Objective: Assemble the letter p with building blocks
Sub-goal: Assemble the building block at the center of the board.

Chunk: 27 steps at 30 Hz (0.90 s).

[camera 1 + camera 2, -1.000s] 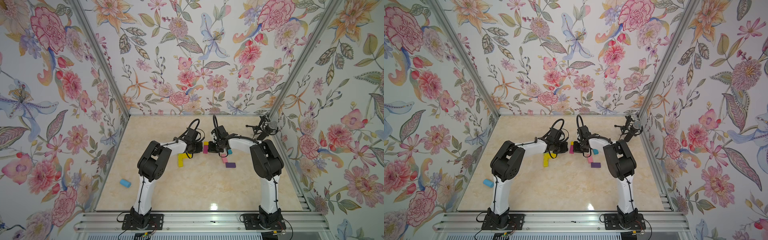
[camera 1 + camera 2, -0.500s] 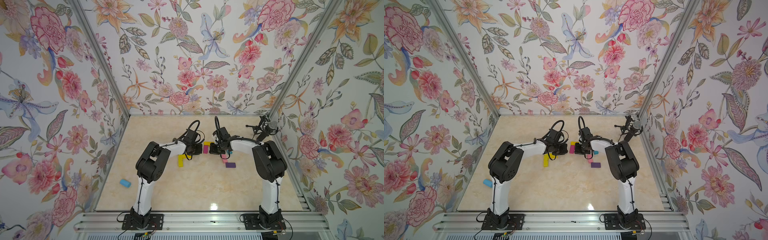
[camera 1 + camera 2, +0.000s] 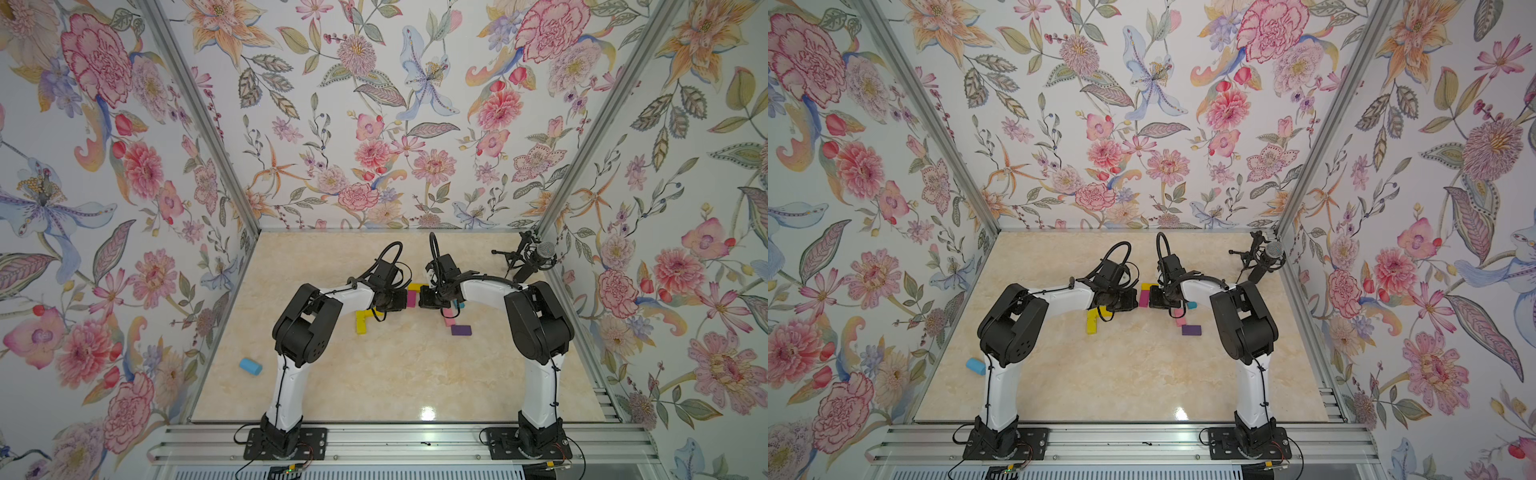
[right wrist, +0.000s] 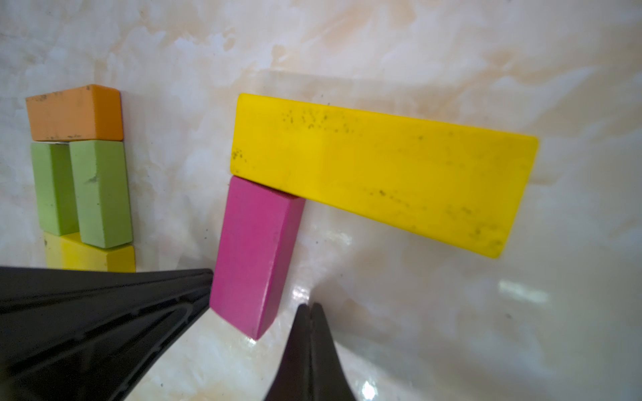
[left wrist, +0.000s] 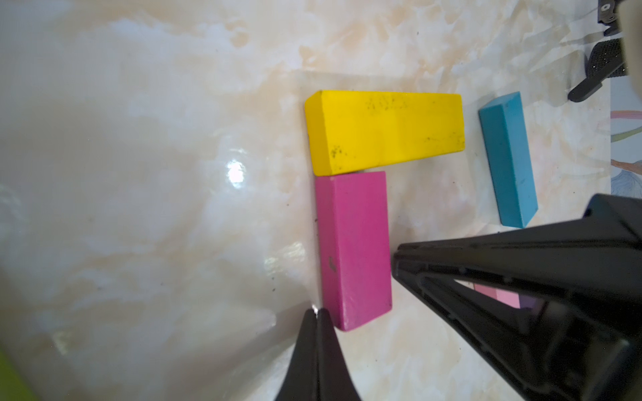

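Observation:
A magenta block (image 3: 411,298) lies flat with one end against a long yellow block (image 3: 415,286), the two making a corner. My left gripper (image 3: 401,299) and right gripper (image 3: 422,297) flank the magenta block, both shut and holding nothing. In the left wrist view the shut left gripper (image 5: 317,312) sits at a corner of the magenta block (image 5: 352,250), and the right gripper's tip touches its long side. In the right wrist view the shut right gripper (image 4: 309,307) stands just off the magenta block (image 4: 255,257). A teal block (image 5: 507,159) lies apart from the yellow block (image 5: 385,132).
An orange block (image 4: 74,113), two green blocks (image 4: 83,191) and a yellow block (image 4: 90,257) form a column left of the magenta one. A pink block (image 3: 449,319) and a purple block (image 3: 461,330) lie under the right arm. A microphone (image 3: 536,257) stands back right; a blue object (image 3: 250,366) rests front left.
Both grippers have stayed shut on either side of the magenta block. The arms have shifted only slightly and the blocks have not visibly moved.

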Available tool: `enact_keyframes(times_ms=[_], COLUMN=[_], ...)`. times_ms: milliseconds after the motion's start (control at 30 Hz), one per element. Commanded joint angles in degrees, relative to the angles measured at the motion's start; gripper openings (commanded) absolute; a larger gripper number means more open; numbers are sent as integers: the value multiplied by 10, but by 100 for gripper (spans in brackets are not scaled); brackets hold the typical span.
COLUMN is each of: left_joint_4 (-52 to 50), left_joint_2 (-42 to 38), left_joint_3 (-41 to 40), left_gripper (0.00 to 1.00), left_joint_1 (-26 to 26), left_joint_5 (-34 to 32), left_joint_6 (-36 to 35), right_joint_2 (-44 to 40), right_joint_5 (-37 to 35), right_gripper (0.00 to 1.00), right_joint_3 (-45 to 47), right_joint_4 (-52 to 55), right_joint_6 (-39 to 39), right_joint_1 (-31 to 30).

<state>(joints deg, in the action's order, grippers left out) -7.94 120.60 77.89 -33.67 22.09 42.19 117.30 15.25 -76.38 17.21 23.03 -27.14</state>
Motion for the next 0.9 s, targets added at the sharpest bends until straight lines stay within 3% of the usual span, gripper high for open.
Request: enact_keyframes(times_ms=[0,867], left_joint_4=[-10,-12], left_joint_2=[1,11], left_joint_3=[15,26], left_gripper=[0,0], left_joint_1=[-5,-5], left_joint_5=[1,3], left_joint_6=[-10,-7], right_joint_2=[17,17], right_joint_5=[-16,-16], right_gripper=[0,0], right_joint_3=[9,12], right_joint_4=[37,37], right_joint_6=[5,3], right_joint_1=[1,3])
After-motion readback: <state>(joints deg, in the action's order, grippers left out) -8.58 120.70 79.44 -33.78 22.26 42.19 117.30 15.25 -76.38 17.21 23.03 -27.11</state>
